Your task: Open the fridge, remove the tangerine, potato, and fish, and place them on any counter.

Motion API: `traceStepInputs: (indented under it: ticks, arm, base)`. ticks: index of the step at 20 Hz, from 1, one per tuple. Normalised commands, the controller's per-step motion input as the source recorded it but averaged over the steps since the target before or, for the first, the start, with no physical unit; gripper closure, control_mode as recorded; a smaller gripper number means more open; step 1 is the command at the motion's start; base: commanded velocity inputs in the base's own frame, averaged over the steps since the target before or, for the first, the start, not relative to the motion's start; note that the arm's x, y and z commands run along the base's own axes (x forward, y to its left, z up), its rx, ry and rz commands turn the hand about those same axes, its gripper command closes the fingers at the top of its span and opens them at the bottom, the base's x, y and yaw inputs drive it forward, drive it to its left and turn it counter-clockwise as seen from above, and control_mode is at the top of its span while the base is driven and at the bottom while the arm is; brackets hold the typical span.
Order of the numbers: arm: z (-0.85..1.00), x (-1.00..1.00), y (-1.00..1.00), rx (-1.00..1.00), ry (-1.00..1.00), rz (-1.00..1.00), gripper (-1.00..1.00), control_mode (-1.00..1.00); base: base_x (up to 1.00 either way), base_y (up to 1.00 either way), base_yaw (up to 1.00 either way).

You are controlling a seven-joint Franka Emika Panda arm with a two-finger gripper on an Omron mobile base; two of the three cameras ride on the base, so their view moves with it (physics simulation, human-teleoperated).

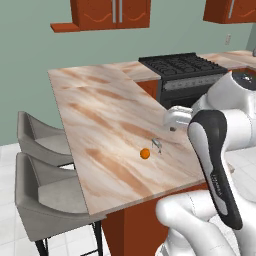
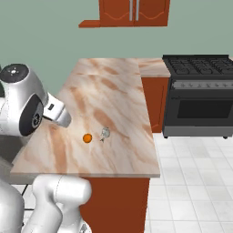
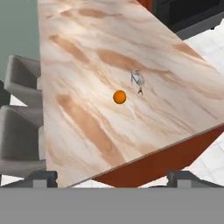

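gripper [image 3: 112, 177] jaws wide, empty | above counter [image 3: 87, 52] edge | tangerine [image 3: 119, 97] beside fish [image 3: 138, 78]

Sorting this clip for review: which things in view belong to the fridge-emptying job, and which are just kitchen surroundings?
Part of the job:
tangerine, lying on the counter
fish, lying beside the tangerine on the counter
gripper, open, holding nothing

Just surroundings:
stove
two grey stools by the counter
wall cabinets
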Motion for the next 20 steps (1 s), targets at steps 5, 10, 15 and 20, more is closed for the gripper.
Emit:
traceStepInputs:
  ticks: [5,10,15,20]
  arm:
    - [-0.72,-0.96,0.0,0.0,0.19,0.0,-1.0,-1.0]
    - [-0.68,-0.39,0.0,-0.04,0.19,-0.01,-1.0,1.0]
    - [0.0,0.0,0.0,0.0,0.0,0.0,-1.0,1.0]
    - [0.0,0.0,0.0,0.0,0.0,0.0,-1.0,1.0]
  base:
    - [0.0,0.0,0.0]
    - [-0.06,0.0,-0.02]
    - [-0.1,-0.03,-0.72]
    - [0.0,0.0,-1.0]
